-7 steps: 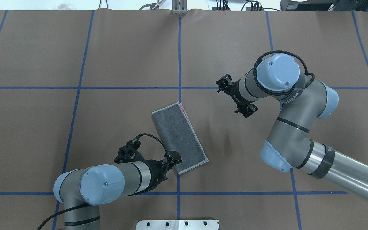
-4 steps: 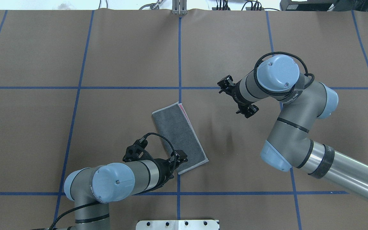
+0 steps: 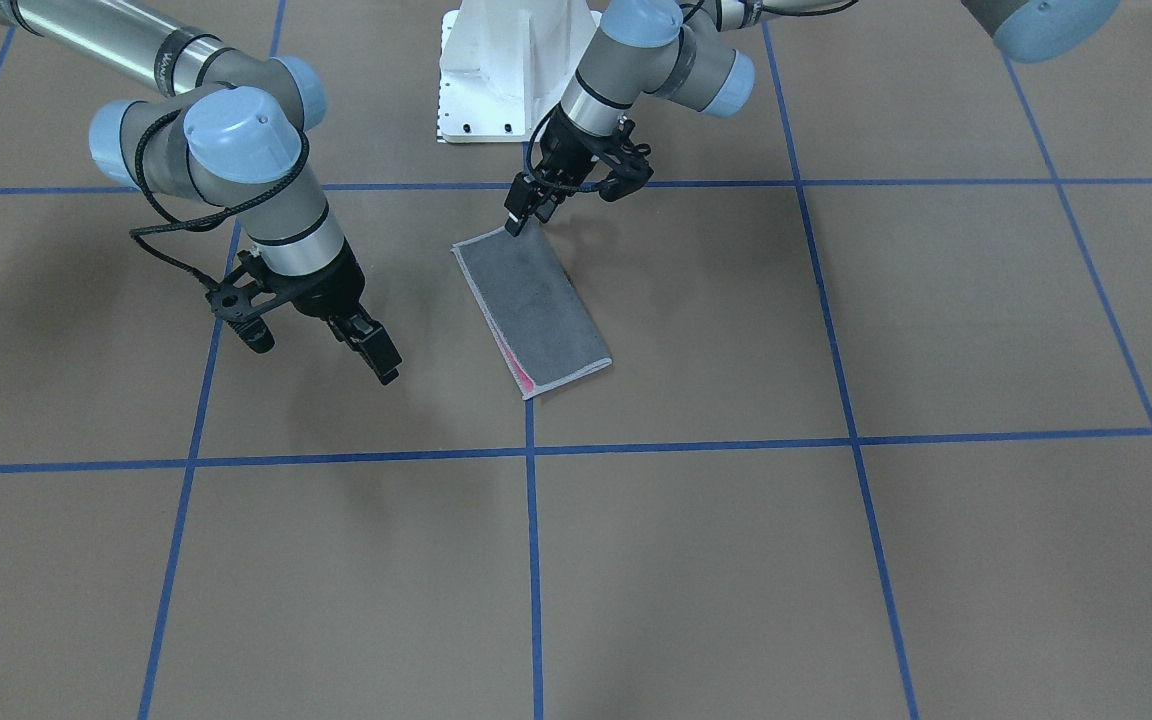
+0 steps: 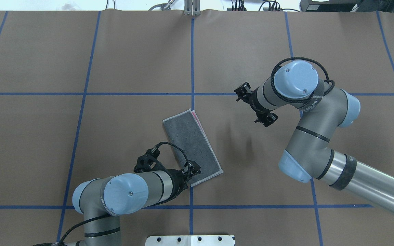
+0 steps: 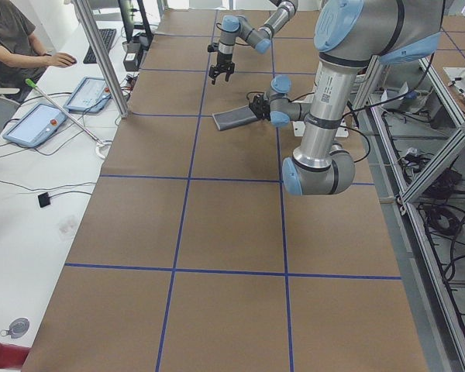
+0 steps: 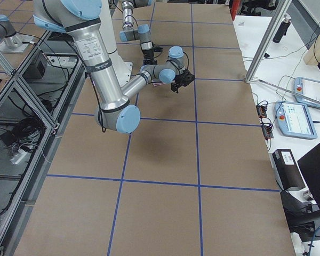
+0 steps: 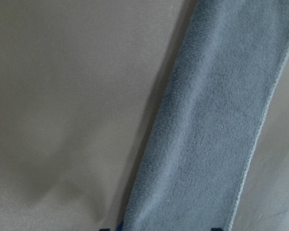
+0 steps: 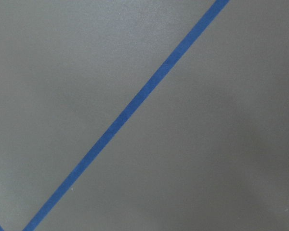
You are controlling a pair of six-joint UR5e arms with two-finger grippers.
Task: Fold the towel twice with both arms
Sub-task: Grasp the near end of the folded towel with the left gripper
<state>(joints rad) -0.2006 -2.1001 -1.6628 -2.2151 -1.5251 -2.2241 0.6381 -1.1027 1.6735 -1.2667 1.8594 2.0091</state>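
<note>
The towel (image 4: 192, 147) lies flat near the table's middle, folded once into a narrow strip. Its dark grey face is up and a pink edge (image 3: 513, 362) shows along one long side. My left gripper (image 4: 192, 169) is low at the strip's short end nearest the robot, seen in the front view at the towel's corner (image 3: 521, 218). It stands open, and in the left wrist view the towel (image 7: 207, 134) runs up from between the fingertips. My right gripper (image 3: 381, 362) hovers open over bare table well to the right of the towel, holding nothing.
The white bolted pedestal (image 4: 190, 240) sits at the near table edge. Blue tape lines (image 4: 192, 61) grid the brown table cover. A person (image 5: 15, 43) sits at a side desk with tablets, beyond the table's far edge.
My left arm has moved only slightly, its gripper still at the towel's near short end. The right arm has barely moved. The towel has not moved.
</note>
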